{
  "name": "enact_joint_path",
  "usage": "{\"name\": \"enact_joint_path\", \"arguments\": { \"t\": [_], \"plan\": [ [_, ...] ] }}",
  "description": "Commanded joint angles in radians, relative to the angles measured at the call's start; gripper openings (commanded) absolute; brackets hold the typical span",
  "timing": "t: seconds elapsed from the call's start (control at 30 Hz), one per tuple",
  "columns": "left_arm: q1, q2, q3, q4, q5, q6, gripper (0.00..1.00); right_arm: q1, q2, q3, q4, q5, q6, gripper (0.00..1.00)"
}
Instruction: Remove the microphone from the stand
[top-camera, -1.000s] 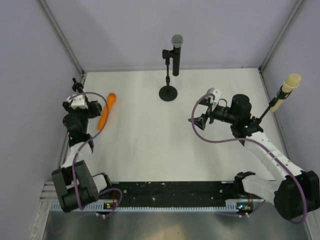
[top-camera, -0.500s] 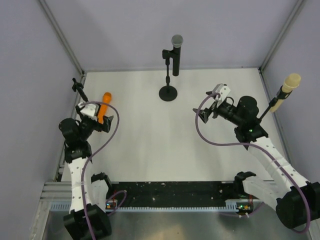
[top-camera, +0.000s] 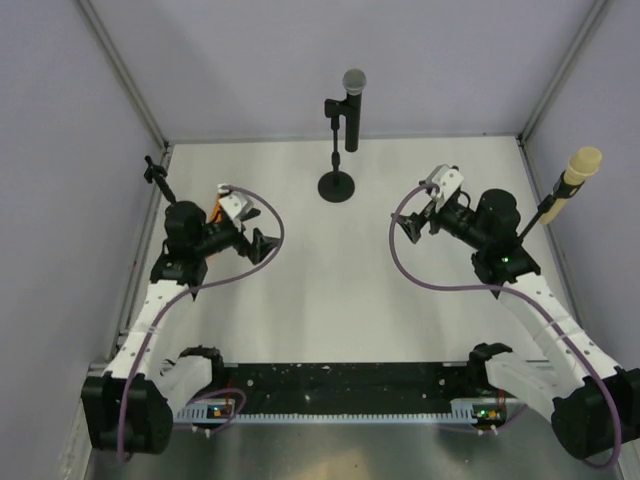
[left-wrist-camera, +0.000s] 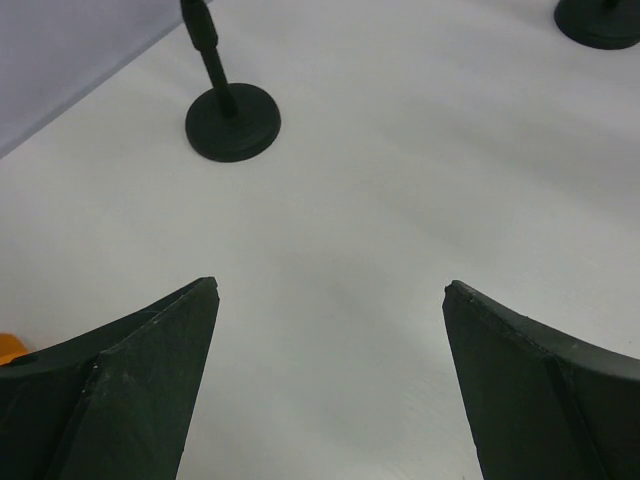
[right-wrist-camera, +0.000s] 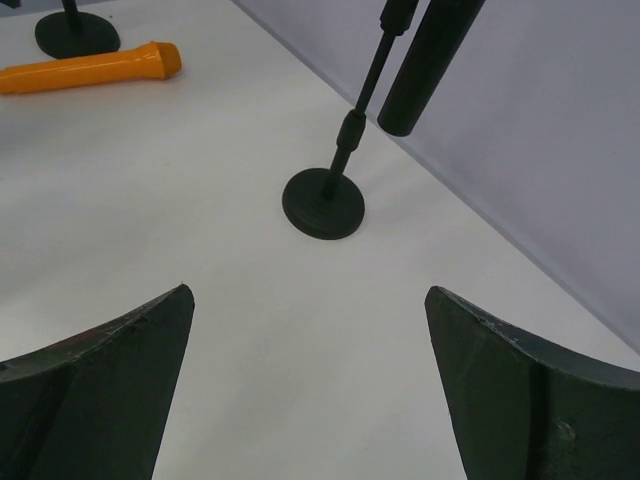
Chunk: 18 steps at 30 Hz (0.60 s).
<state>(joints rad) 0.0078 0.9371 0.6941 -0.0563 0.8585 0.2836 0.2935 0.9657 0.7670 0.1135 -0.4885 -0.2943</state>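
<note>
Reach under way: both grippers empty, mic not yet gripped
At left, the left gripper (left-wrist-camera: 330, 288) hangs over the table (top-camera: 300, 300), jaws spread, with an orange mic (right-wrist-camera: 90, 70) lying flat by that arm. At top centre the black mic (top-camera: 352, 112) sits untouched in its stand (top-camera: 336, 186). Right of centre, the right gripper (right-wrist-camera: 308, 291) gapes wide, facing that stand but well apart. A beige mic (top-camera: 578, 170) stands far right. Next, I judge, the left arm must go to the black mic, close and lift it free
</note>
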Motion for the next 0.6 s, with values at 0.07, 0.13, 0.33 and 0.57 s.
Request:
{"name": "enact_joint_path", "arguments": {
  "t": [0.07, 0.13, 0.33, 0.57],
  "plan": [
    [-0.152, 0.201, 0.134, 0.228, -0.133, -0.110, 0.99, -0.014, -0.036, 0.072, -0.196, -0.096, -0.135, 0.98],
    [-0.178, 0.279, 0.197, 0.254, -0.150, -0.127, 0.99, -0.014, -0.073, 0.046, -0.244, -0.134, -0.173, 0.98],
    [-0.223, 0.500, 0.333, 0.420, -0.211, -0.176, 0.99, -0.020, -0.143, -0.069, -0.279, -0.202, -0.241, 0.99],
    [-0.252, 0.755, 0.547, 0.487, -0.205, -0.192, 0.99, -0.117, -0.168, -0.023, -0.386, -0.222, -0.247, 0.99]
  ]
}}
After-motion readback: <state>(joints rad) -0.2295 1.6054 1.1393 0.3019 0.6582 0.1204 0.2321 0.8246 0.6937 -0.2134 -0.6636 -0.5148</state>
